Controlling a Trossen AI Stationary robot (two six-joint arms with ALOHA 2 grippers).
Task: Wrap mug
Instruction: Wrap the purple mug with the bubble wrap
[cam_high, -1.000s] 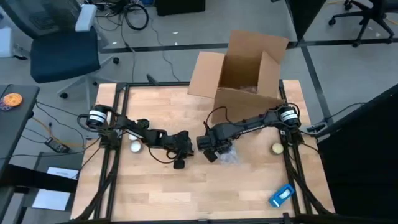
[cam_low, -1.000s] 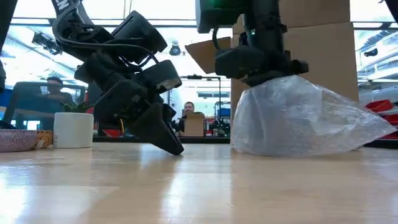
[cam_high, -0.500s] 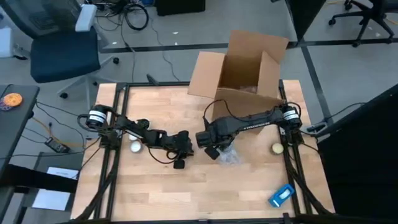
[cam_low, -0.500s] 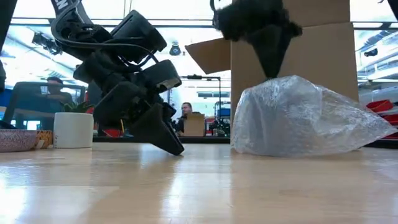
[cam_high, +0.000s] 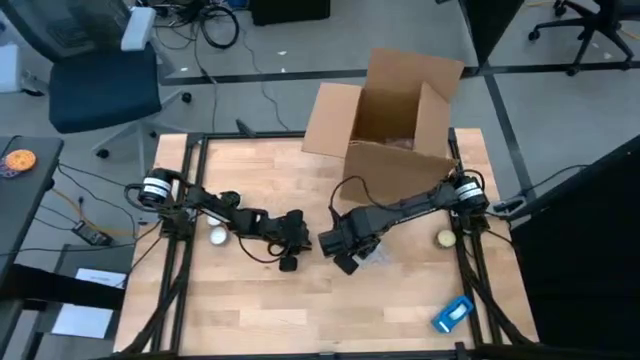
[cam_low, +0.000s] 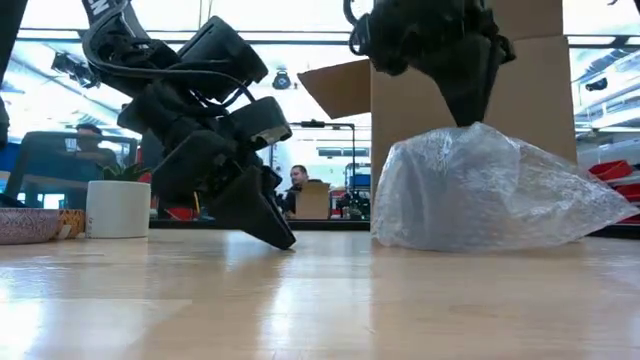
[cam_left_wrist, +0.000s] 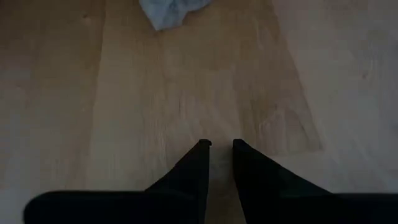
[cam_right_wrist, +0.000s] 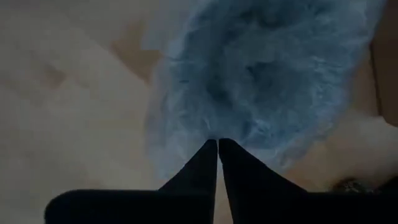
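Wood table (cam_high: 300, 320), box (cam_high: 395, 105) at back; L jaws nearly closed, R jaws closed, both empty.

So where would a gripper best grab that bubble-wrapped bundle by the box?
Probably the high rounded hump of the bubble-wrap bundle, taken from above, where the right gripper hangs with fingers shut. The far side thins into a flat loose tail that would likely slip.

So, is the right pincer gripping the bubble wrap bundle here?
No. In the low view the right pincer hangs just above the bubble wrap bundle, fingers together, nothing between them.
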